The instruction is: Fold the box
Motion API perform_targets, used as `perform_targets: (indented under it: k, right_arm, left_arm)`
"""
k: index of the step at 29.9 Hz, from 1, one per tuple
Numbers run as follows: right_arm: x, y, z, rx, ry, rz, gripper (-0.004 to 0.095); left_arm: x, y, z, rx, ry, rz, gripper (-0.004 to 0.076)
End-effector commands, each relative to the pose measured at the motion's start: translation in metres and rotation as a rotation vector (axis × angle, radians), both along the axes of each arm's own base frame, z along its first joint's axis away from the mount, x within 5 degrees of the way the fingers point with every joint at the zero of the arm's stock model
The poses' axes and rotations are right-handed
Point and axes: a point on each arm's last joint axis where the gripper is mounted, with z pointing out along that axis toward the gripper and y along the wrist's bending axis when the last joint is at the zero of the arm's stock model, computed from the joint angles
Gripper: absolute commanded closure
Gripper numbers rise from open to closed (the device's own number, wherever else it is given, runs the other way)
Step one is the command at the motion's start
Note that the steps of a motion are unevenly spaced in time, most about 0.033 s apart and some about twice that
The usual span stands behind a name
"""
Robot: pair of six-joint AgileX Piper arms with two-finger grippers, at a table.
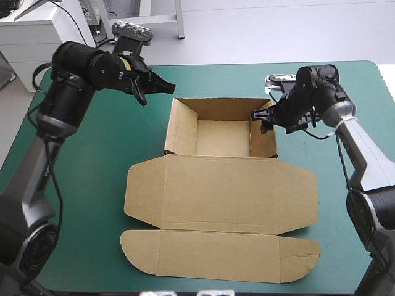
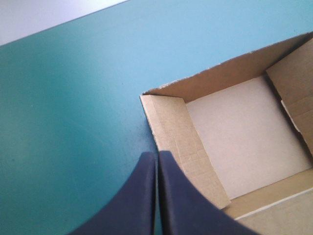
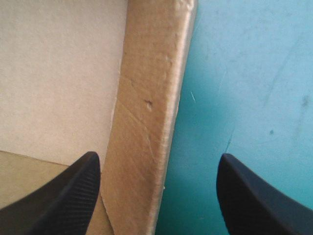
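The brown box point(image 1: 222, 185) lies mid-table as an open tray point(image 1: 222, 137) with raised walls, its lid flat toward the near edge. My left gripper point(image 1: 162, 84) hovers shut, empty, just off the tray's far left corner point(image 2: 146, 96); its fingers point(image 2: 155, 196) meet in one point beside the left wall point(image 2: 183, 147). My right gripper point(image 1: 264, 118) is open and straddles the tray's right wall point(image 3: 151, 122), one finger point(image 3: 63, 196) inside the tray, the other finger point(image 3: 264, 196) outside over the teal-green cover.
The lid panel point(image 1: 216, 256) with rounded ends reaches close to the table's near edge. Side flaps point(image 1: 142, 188) spread flat to both sides. Bare teal-green cover point(image 1: 111, 154) lies left and right of the box.
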Motion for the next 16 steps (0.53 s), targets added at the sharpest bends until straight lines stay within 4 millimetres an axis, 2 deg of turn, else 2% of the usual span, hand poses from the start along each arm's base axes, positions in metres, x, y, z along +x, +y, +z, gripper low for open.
perform_targets:
  k: [1, 3, 7, 9, 11, 16]
  right_arm:
    - [-0.01, -0.004, 0.014, 0.009, -0.039, -0.006, 0.0279]
    - [-0.01, -0.004, 0.008, 0.009, -0.031, -0.008, 0.0279]
    - [-0.008, -0.003, 0.003, 0.013, -0.05, -0.014, 0.0279]
    - [-0.006, -0.003, 0.001, 0.014, -0.054, -0.015, 0.0279]
    - [-0.004, -0.002, -0.003, 0.015, -0.036, -0.014, 0.0279]
    - [0.003, 0.003, -0.023, 0.002, 0.023, -0.001, 0.0279]
  left_arm:
    - [-0.045, 0.017, 0.031, -0.047, -0.038, -0.036, 0.0731]
    - [-0.062, 0.019, 0.025, -0.055, 0.001, -0.092, 0.0731]
    - [-0.092, 0.028, -0.008, -0.005, 0.101, -0.186, 0.0731]
    - [-0.113, 0.034, -0.024, -0.018, 0.136, -0.223, 0.0731]
    - [-0.135, 0.043, -0.035, -0.039, 0.129, -0.23, 0.0731]
    - [-0.177, 0.066, -0.082, -0.041, 0.14, -0.202, 0.0731]
